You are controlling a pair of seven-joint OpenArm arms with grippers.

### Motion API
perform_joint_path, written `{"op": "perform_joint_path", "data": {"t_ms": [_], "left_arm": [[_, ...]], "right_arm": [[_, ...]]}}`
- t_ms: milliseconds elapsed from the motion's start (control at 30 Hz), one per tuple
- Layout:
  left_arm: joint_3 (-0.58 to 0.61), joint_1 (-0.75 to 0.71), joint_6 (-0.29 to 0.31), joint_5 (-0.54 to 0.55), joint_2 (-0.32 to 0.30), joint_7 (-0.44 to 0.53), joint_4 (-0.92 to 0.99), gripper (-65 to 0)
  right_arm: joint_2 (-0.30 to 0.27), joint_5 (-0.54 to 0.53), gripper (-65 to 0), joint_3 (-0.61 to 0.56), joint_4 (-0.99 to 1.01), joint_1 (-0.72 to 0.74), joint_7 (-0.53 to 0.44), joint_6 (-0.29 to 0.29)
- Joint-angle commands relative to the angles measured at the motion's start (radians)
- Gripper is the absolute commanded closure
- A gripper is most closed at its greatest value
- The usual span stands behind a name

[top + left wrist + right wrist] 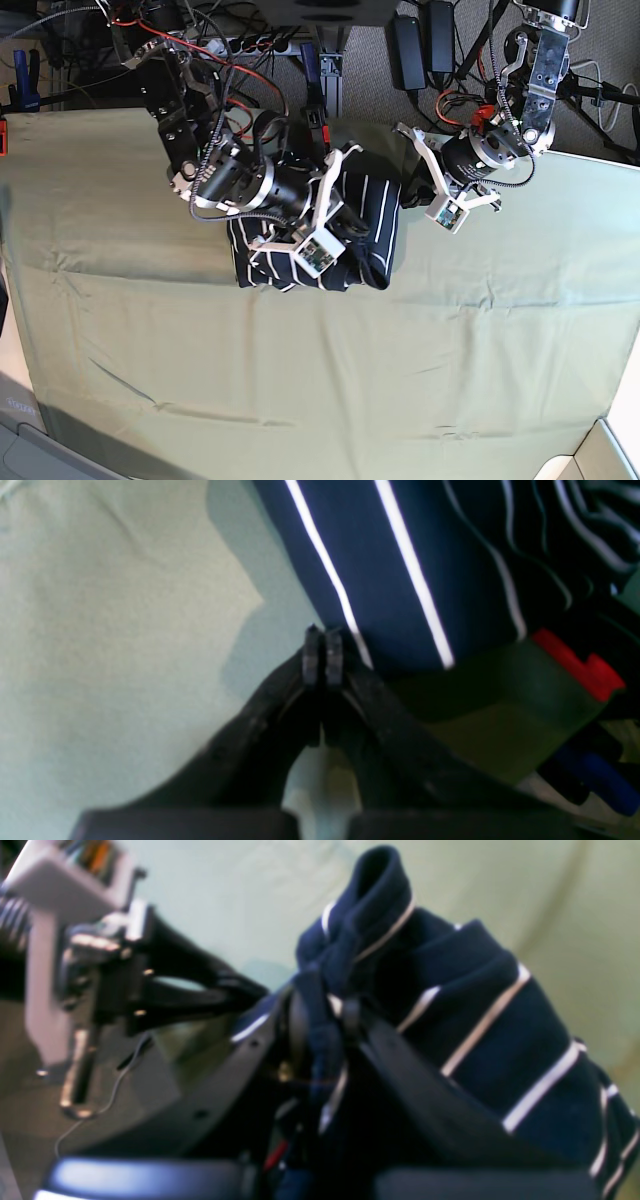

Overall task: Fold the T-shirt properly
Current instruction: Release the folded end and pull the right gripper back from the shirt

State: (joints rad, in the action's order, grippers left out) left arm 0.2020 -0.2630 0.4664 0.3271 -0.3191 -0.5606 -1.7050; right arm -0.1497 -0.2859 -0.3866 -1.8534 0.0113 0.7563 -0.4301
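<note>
T-shirt (pixel 365 215) bunched in a compact heap on the olive tabletop (pixel 320 380), toward the far edge. Right hand (pixel 325 1005) just opening around a gathered fold of it; left hand (pixel 322 655) pinched closed, empty — just beside the hem. Fabric soft, light, limp (slumps unsupported); best gripped at hem corners. No containers visible.

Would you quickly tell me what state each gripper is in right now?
Left gripper: shut, holding nothing, beside the T-shirt.
Right gripper: just opening around a bunched fold of the T-shirt.
</note>
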Motion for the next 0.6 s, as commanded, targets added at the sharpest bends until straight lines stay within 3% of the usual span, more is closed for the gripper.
{"op": "perform_joint_path", "data": {"t_ms": [0,33,67,167,233,400,567], "left_arm": [[-0.004,0.017,0.016,0.014,-0.008,0.017,-0.012,0.0],[-0.004,0.021,0.016,0.014,-0.008,0.018,-0.012,0.0],[-0.004,0.024,0.016,0.014,-0.008,0.017,-0.012,0.0],[-0.004,0.033,0.016,0.014,-0.008,0.010,-0.012,0.0],[-0.004,0.033,0.016,0.014,-0.008,0.010,-0.012,0.0],[-0.004,0.033,0.016,0.013,-0.008,0.010,-0.012,0.0],[-0.009,0.033,0.016,0.013,-0.009,0.010,-0.012,0.0]], "right_arm": [[0.003,-0.016,0.0,-0.009,-0.020,0.016,-0.047,-0.071],[0.003,-0.016,0.0,-0.016,-0.020,0.016,-0.063,-0.071],[0.004,-0.016,-4.3,-0.021,-0.020,0.016,-0.077,-0.071],[0.004,-0.017,-29.1,-0.021,-0.020,0.016,-0.110,-0.071],[0.004,-0.030,-37.6,-0.021,-0.020,0.017,-0.121,-0.071],[0.005,-0.140,-38.3,-0.021,-0.023,0.032,-0.125,-0.071],[0.035,-0.140,-38.2,0.036,-0.039,0.083,-0.123,-0.071]]}}
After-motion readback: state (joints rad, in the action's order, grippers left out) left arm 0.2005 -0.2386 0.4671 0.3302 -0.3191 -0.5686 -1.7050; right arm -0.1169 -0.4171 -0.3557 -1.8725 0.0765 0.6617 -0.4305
